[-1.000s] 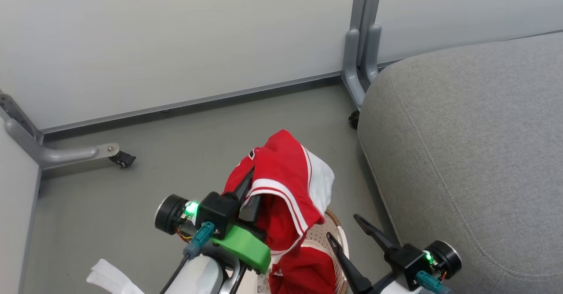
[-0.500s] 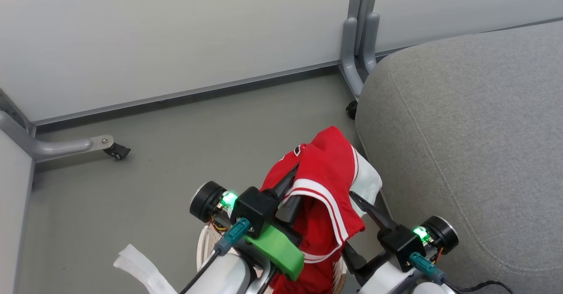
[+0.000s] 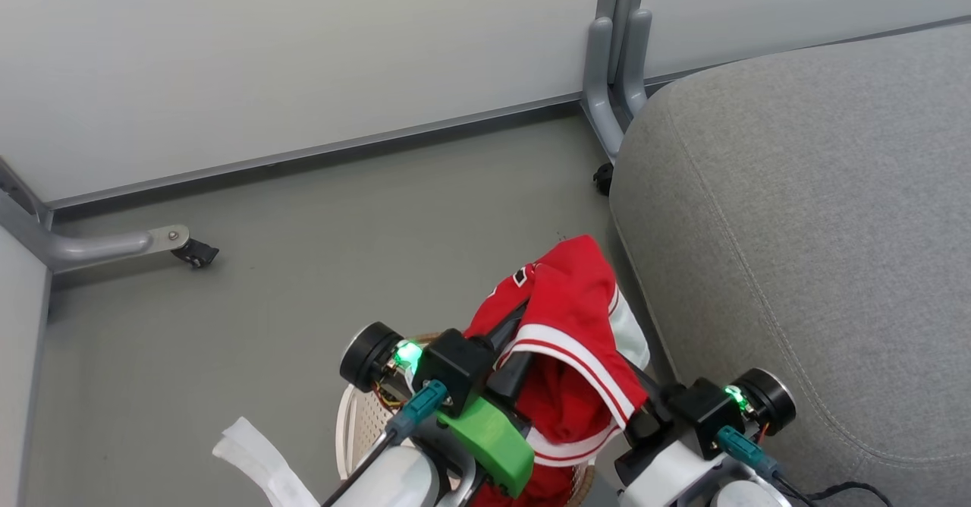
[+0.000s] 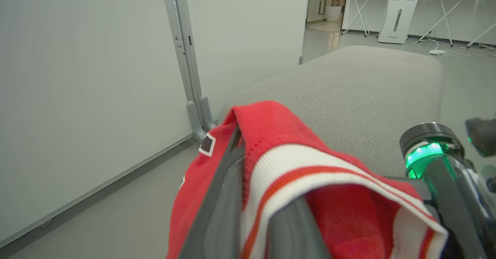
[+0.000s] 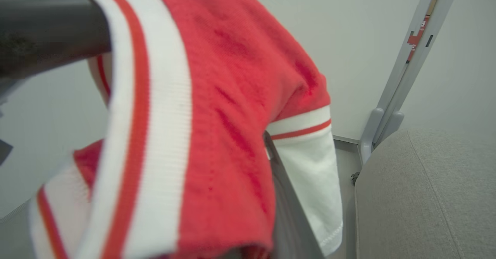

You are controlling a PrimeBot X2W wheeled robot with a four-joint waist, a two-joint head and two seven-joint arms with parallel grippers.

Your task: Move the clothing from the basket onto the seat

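The clothing (image 3: 565, 306), a red garment with white and red trim, hangs draped over my left gripper (image 3: 517, 340), which is shut on its striped edge. It is lifted above the basket (image 3: 345, 431), whose white perforated wall and brown rim show at the bottom. In the left wrist view the trim (image 4: 294, 166) lies between the two dark fingers (image 4: 217, 212). My right gripper (image 3: 643, 404) reaches under the cloth from the right and is shut on it; one finger (image 5: 288, 212) shows beneath the red fabric (image 5: 232, 96). The grey seat (image 3: 796, 226) lies just right of the garment.
White partition panels stand behind, with a grey post (image 3: 614, 74) at the seat's corner and a castor leg (image 3: 190, 249) on the floor at left. A white fabric strip (image 3: 258, 469) hangs by my left forearm. A black cable (image 3: 834, 492) lies at the lower right.
My left gripper has carried the garment to the right, toward the seat. My right gripper came up from the lower right with open fingers, went under the cloth and shut on it.
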